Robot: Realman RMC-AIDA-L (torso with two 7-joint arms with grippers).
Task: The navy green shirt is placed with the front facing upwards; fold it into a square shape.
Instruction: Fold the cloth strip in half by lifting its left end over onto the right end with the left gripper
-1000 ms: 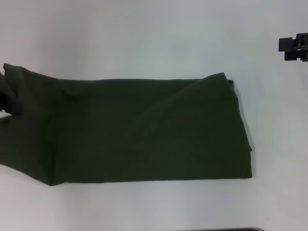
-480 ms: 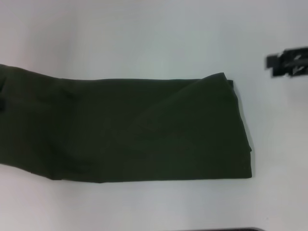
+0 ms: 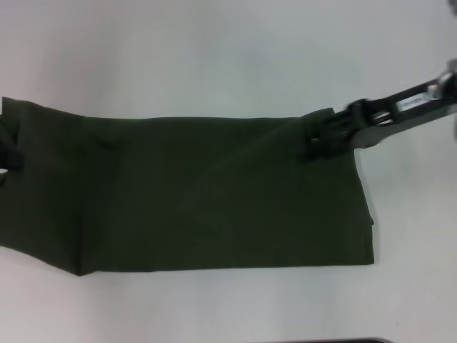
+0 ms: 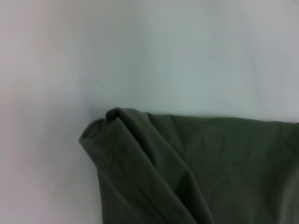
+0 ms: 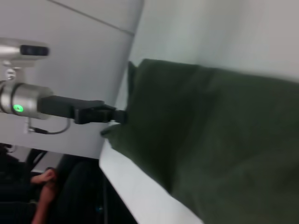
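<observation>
From above, the shirt (image 3: 193, 193) is lying across the white table (image 3: 214, 57) as a long dark-green band, its left end running off the edge of the view and lifting a little where the left gripper (image 3: 10, 153) is sitting against it; that one looks clamped on the cloth, though its fingers are mostly hidden. The right gripper (image 3: 323, 139) is reaching in over the far right corner, touching or just above the fabric, and I cannot tell how wide it is standing, but it does not have anything yet. From the left wrist, the cloth is showing a rolled, doubled corner (image 4: 107, 123) resting on the table, soft and creased. From the right wrist, the left gripper (image 5: 114, 116) is pinching the shirt's far edge, which is hanging limp beneath it. This looks like light, floppy cotton that will sag and slide between layers, so I'd judge the corners are the places to pinch, catching every layer together.
</observation>
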